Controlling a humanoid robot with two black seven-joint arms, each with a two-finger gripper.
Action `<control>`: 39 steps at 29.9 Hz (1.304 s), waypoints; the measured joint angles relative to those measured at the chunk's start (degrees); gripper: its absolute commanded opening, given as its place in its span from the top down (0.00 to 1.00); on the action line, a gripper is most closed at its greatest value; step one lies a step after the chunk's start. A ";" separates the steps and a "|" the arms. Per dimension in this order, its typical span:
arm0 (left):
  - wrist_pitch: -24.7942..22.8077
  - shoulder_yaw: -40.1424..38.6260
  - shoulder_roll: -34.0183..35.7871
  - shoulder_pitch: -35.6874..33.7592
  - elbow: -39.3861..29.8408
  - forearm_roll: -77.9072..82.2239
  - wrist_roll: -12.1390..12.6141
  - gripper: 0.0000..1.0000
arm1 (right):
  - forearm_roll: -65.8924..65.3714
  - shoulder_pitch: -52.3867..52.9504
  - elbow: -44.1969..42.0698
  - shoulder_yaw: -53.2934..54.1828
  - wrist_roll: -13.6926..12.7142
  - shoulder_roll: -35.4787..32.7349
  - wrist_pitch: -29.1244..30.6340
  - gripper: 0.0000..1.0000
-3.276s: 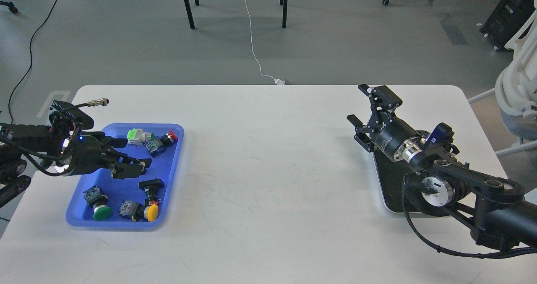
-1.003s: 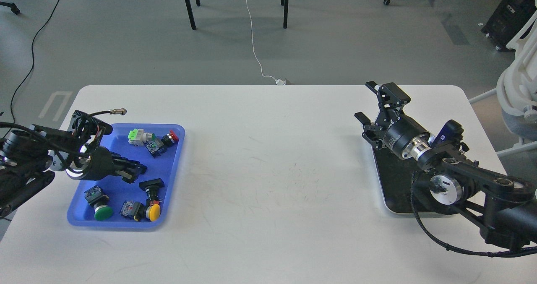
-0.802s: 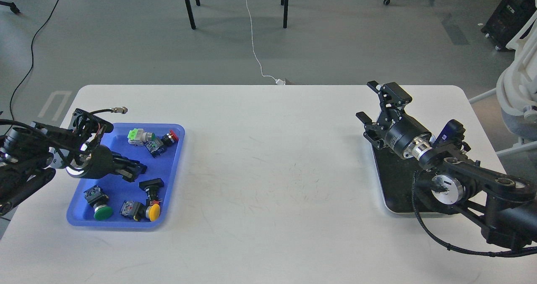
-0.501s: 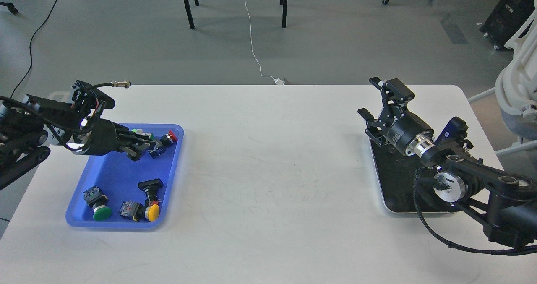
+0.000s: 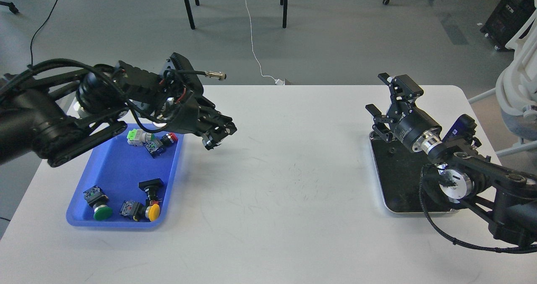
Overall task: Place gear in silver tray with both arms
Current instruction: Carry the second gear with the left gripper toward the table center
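Buttons lie in the blue tray (image 5: 113, 179) at lower left, the silver tray (image 5: 379, 183) sits at right, the left gripper (image 5: 216, 135) pinches a small gear (image 5: 207, 143) left of centre, the right gripper (image 5: 384, 101) gapes upper right.

Shiny-rimmed silver tray (image 5: 380, 194); scuffed matt table (image 5: 285, 183)
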 measured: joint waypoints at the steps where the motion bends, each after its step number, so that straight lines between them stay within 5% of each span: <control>1: 0.00 1.15 -2.94 -0.84 2.08 0.13 0.02 0.87 | 0.02 0.02 -0.01 0.32 0.00 -0.05 -0.02 0.06; 13: 0.00 9.33 -23.12 -2.80 13.84 0.23 0.00 0.87 | 0.03 10.87 1.71 -1.28 -0.01 -1.56 0.15 0.06; 22: -0.01 12.76 -23.78 -1.65 15.49 0.03 0.00 0.87 | 0.19 23.77 1.60 -12.13 -0.01 1.62 -0.17 0.06; 39: -0.01 13.23 -23.79 -0.19 16.52 -3.75 0.01 0.86 | -0.06 23.82 0.49 -14.36 -0.01 3.68 -0.30 0.05</control>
